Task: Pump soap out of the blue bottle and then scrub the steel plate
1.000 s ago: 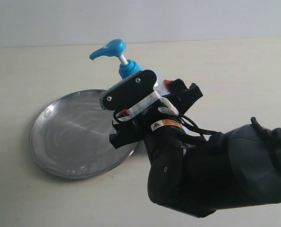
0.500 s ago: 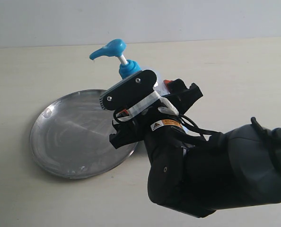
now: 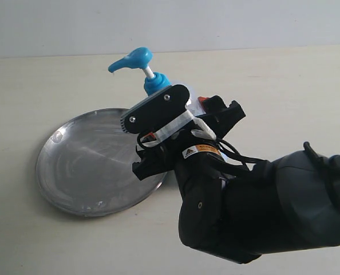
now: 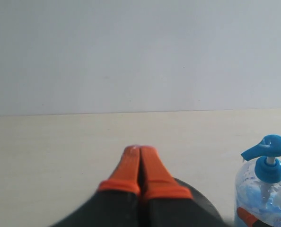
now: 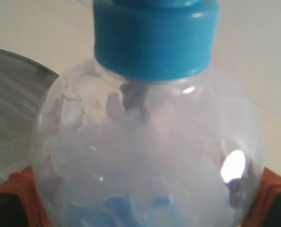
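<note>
The blue bottle (image 3: pixel 154 83) leans left at the right edge of the steel plate (image 3: pixel 84 166), its spout pointing left. The right gripper (image 3: pixel 151 135) pinches its body. Only the left wrist view shows the left gripper (image 4: pixel 139 158), its fingers pressed together, apart from the bottle

ext high, R wrist close, blue bottle (image 3: pixel 156 85) shared
</note>
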Action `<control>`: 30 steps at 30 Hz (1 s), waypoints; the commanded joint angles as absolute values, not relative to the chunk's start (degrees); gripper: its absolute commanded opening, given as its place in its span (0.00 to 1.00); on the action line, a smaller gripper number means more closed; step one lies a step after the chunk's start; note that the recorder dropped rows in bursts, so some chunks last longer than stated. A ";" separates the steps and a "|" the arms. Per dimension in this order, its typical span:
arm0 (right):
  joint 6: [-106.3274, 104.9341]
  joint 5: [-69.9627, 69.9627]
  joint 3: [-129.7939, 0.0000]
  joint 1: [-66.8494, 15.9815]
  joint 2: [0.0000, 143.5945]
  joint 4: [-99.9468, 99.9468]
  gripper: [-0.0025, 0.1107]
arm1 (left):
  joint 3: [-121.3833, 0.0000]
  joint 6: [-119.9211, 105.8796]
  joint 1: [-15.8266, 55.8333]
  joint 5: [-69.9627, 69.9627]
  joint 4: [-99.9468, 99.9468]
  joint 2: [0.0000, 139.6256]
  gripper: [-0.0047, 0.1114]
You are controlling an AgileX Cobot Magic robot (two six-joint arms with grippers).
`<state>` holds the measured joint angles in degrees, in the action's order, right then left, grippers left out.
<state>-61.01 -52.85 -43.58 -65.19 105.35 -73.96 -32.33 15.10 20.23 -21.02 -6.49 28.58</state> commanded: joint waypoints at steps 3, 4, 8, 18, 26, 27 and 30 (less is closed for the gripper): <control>-61.55 -56.06 -44.40 -65.31 104.89 -71.54 0.02 | -32.82 15.03 20.57 -20.81 -6.73 28.69 0.04; -61.55 -55.94 -44.40 -65.31 104.89 -71.54 0.02 | -32.82 15.03 20.57 -20.81 -6.73 28.69 0.04; -61.55 -55.83 -44.40 -65.31 104.89 -71.54 0.02 | -32.82 15.03 20.57 -20.81 -6.73 28.69 0.04; -61.55 -55.83 -44.40 -65.31 104.89 -71.54 0.02 | -32.82 15.03 20.57 -20.37 -6.73 29.41 0.04; -61.42 -55.83 -44.40 -65.31 104.89 -71.54 0.02 | -32.82 15.03 20.57 -20.32 -4.06 38.40 0.04; -61.42 -55.83 -44.40 -65.31 104.89 -71.54 0.02 | -32.82 15.03 20.57 -20.65 -3.22 40.25 0.04; -61.42 -55.83 -44.40 -65.31 104.89 -71.54 0.02 | -32.82 15.03 20.57 -20.66 -1.36 44.88 0.04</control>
<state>-61.01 -52.85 -43.58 -65.19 105.35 -73.96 -32.33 15.10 20.23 -21.02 -2.96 41.98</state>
